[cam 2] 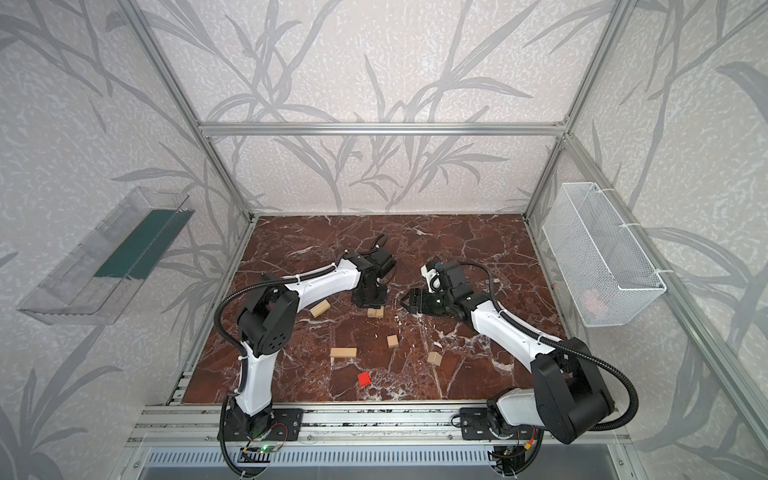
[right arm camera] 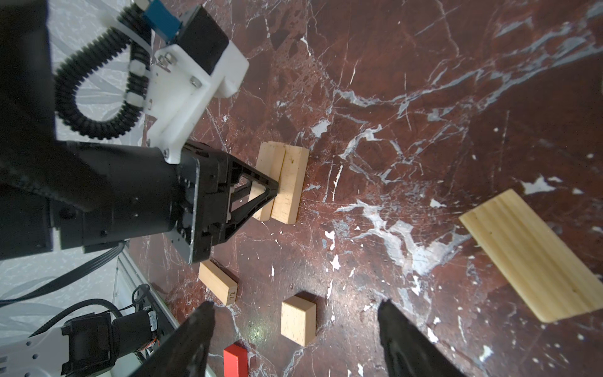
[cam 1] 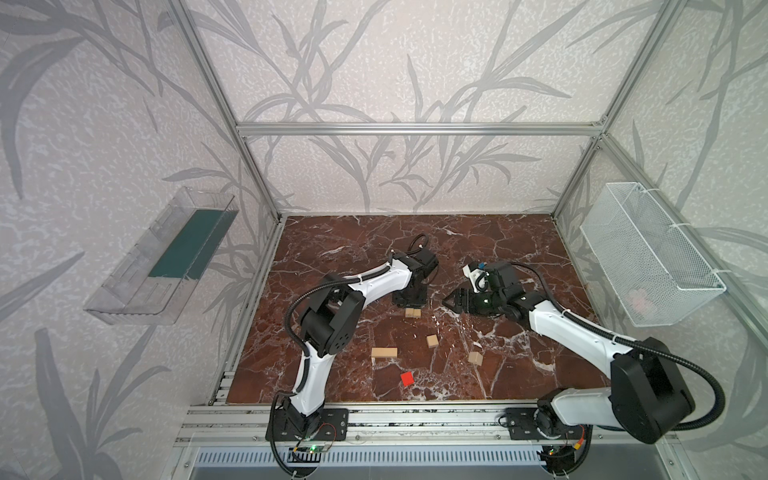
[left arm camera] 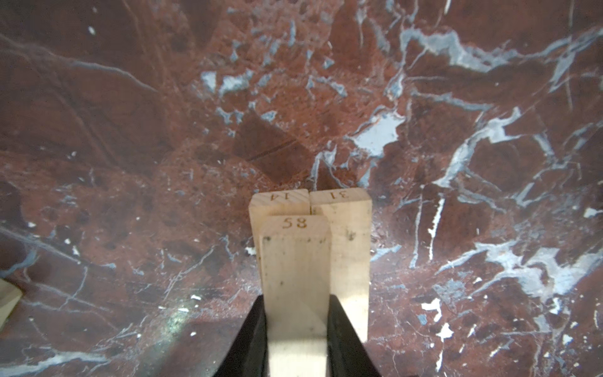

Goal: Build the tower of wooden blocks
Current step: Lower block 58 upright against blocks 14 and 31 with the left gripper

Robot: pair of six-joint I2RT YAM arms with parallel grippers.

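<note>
Tower [cam 1: 412, 312] at the middle of the marble counter [cam 1: 478, 245]: two pale bars lie side by side, touching, and a third bar [left arm camera: 295, 261], marked 58, sits lengthwise along their seam. The left end effector [left arm camera: 296, 297] pinches this third bar, one finger against each long side. The right end effector [right arm camera: 296, 303] hovers near the tower, jaws spread wide. Toward the arm bases lie a loose bar [cam 1: 384, 352], a pale cube [cam 1: 432, 340], a second cube [cam 1: 475, 358] and a red cube [cam 1: 407, 378], all apart from one another.
</note>
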